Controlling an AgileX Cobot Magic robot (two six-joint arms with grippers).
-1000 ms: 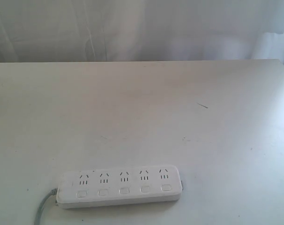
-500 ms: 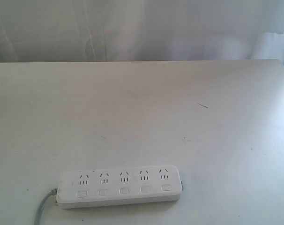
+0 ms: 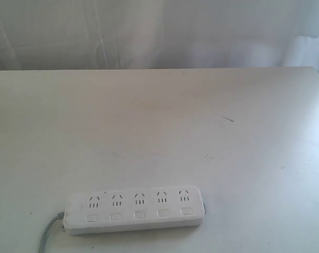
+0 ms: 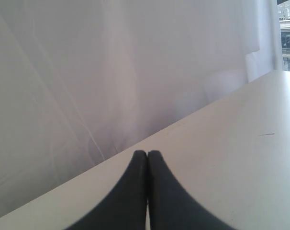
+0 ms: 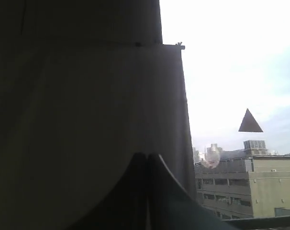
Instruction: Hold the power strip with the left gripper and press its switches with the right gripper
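Note:
The white power strip (image 3: 134, 208) lies flat near the front edge of the table, socket sets on top and its five switches (image 3: 139, 214) in a row along the near side. Its grey cord (image 3: 48, 236) leaves the left end. Neither arm shows in the exterior view. My left gripper (image 4: 147, 153) is shut with nothing between its black fingers, pointing over bare table toward a white curtain. My right gripper (image 5: 147, 155) is also shut and empty, aimed at a dark panel and a window. The strip appears in neither wrist view.
The white table (image 3: 165, 132) carries a small dark mark (image 3: 227, 118) at mid right. A white curtain (image 3: 159, 31) hangs behind the far edge. City buildings (image 5: 245, 177) show through the window in the right wrist view.

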